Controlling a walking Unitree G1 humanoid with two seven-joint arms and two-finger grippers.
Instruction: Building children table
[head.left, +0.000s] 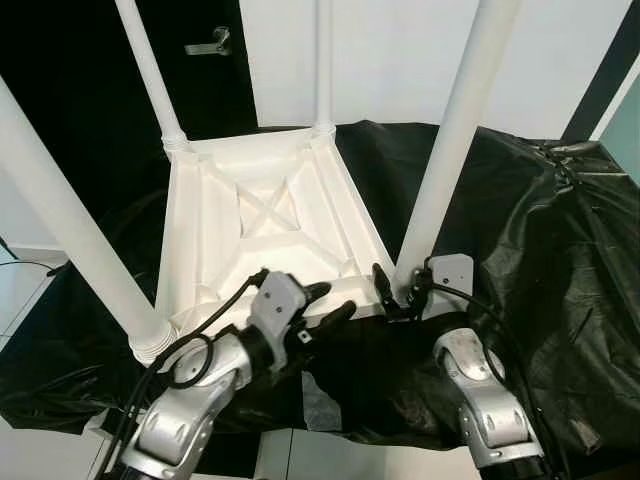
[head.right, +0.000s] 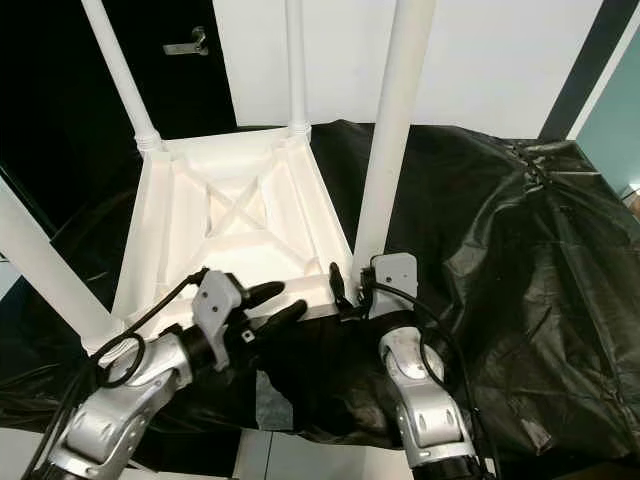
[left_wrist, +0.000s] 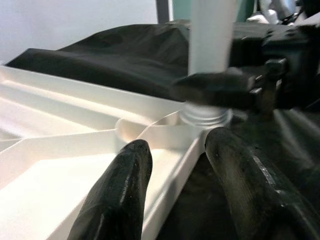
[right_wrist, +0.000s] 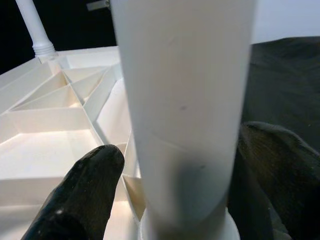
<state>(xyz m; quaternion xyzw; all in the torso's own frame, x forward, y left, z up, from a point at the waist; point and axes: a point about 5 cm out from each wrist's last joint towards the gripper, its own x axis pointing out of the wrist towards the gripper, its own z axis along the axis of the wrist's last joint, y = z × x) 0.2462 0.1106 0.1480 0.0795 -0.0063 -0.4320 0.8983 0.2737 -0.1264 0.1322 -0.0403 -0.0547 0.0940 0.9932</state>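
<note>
White table leg (right_wrist: 182, 110), top cut off.

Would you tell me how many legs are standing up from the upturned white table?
4: far left leg, far right leg, near left leg, and near right leg, with the right gripper at its base.
</note>
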